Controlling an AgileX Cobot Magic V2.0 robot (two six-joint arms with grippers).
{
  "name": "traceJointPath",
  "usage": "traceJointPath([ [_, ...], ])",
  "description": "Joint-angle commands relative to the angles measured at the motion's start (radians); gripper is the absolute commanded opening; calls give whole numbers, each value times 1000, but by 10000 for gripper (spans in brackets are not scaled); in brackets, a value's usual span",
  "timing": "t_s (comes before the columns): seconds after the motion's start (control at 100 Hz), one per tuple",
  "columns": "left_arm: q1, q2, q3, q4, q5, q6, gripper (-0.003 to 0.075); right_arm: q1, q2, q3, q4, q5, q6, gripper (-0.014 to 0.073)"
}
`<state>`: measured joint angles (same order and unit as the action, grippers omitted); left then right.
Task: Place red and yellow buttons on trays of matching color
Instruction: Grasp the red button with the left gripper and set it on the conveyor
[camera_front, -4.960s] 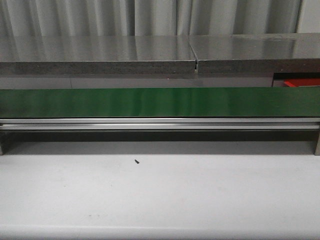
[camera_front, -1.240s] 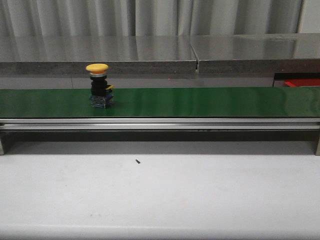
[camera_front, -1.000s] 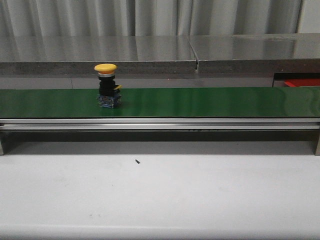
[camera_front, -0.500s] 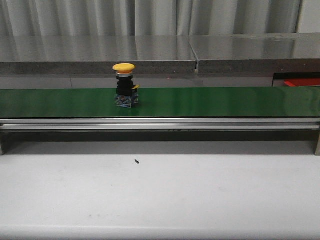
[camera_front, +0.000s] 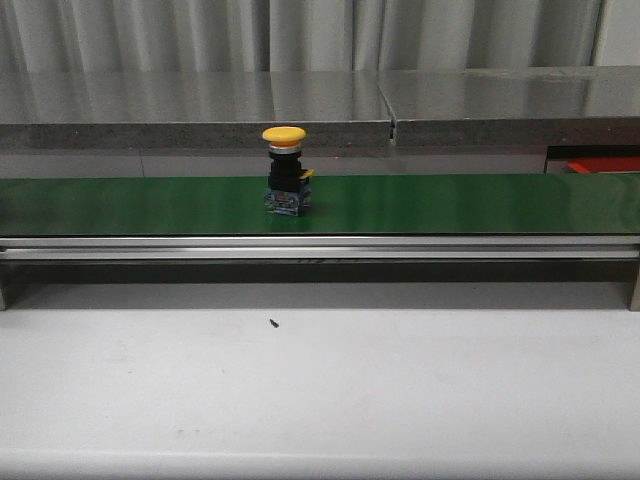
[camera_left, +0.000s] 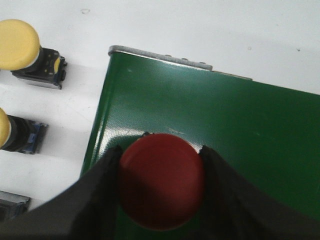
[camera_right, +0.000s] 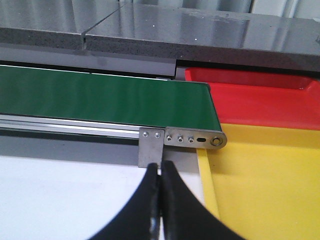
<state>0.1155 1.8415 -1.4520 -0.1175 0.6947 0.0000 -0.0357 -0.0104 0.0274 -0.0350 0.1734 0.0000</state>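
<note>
Yellow-capped button (camera_front: 285, 172) stands upright on the green belt (camera_front: 450, 203), a bit left of belt centre, dark base down. Left gripper (camera_left: 161, 192) is clamped on a red button (camera_left: 161, 186) over the belt's end; fingers touch both sides of its cap. More yellow buttons (camera_left: 20, 45) lie on white surface beside that belt end. Right gripper (camera_right: 161, 200) has fingers pressed together, holding nothing, near belt's other end. Red tray (camera_right: 260, 102) & yellow tray (camera_right: 265, 180) sit just past that end.
</note>
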Motion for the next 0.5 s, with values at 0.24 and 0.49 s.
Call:
traceJointPath([
  [0.24, -6, -52, -50, -68, -33, 54, 692, 3, -17, 0, -9, -77, 0, -68],
  [0.49, -22, -152, -83, -76, -54, 82, 648, 3, -17, 0, -9, -77, 0, -68],
])
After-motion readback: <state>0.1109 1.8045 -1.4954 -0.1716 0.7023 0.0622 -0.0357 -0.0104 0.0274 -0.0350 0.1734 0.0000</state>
